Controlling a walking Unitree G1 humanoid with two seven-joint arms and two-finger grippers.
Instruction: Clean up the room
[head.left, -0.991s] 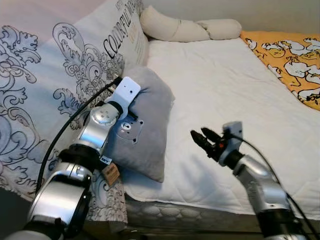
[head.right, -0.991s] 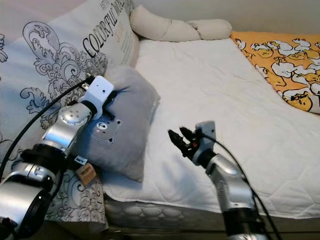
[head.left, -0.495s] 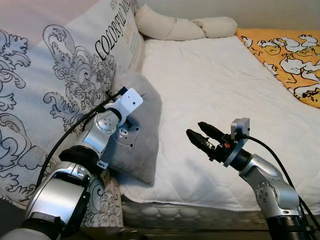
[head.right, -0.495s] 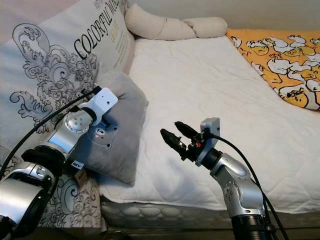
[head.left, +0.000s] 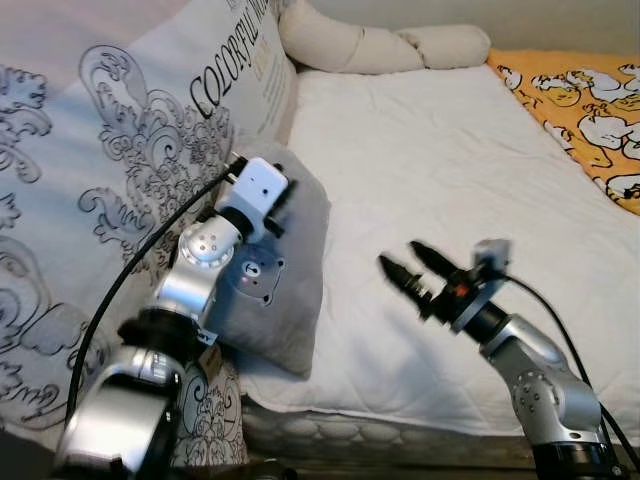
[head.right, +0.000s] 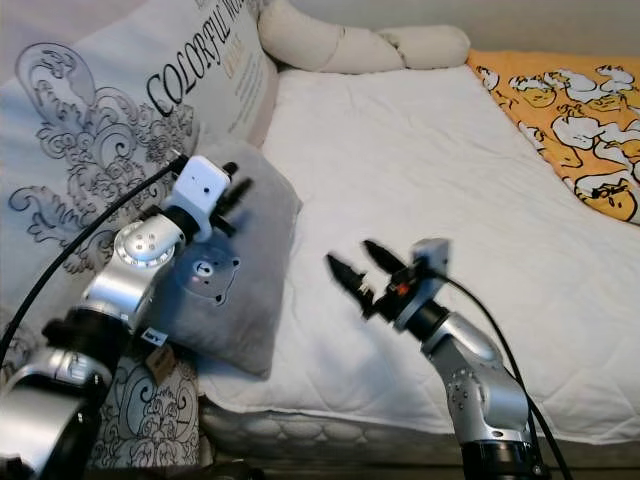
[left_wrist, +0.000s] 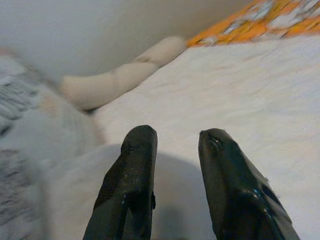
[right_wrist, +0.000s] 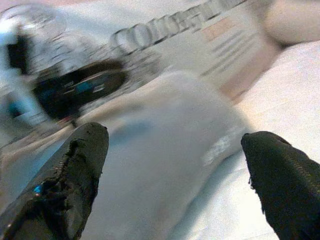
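The bed (head.left: 440, 190) with its white quilted cover takes up most of the scene, with an orange patterned blanket (head.left: 590, 110) lying at its far right side and a long cream bolster (head.left: 380, 45) across the far end; along the left edge a big printed pillow (head.left: 130, 170) stands propped up, and leaning against it, near the bed's front corner, is the grey cushion (head.left: 275, 300) with a little bear face on it, a tag dangling below. The left end effector (head.right: 232, 195) sits right at the cushion's top edge, its two black fingers (left_wrist: 130, 185) only a little apart in the wrist view and hanging over the grey fabric with nothing visibly pinched between them. The right end effector (head.left: 410, 272) hovers over the white cover just beside the cushion's right edge, fingers spread wide and pointed at it, holding nothing. Judging from this, the step in hand is taking hold of the cushion by its top edge so it can be put in its place; the next move calls for the left arm to close in on the cushion's top edge and nip the soft fabric firmly while the right stays open and away
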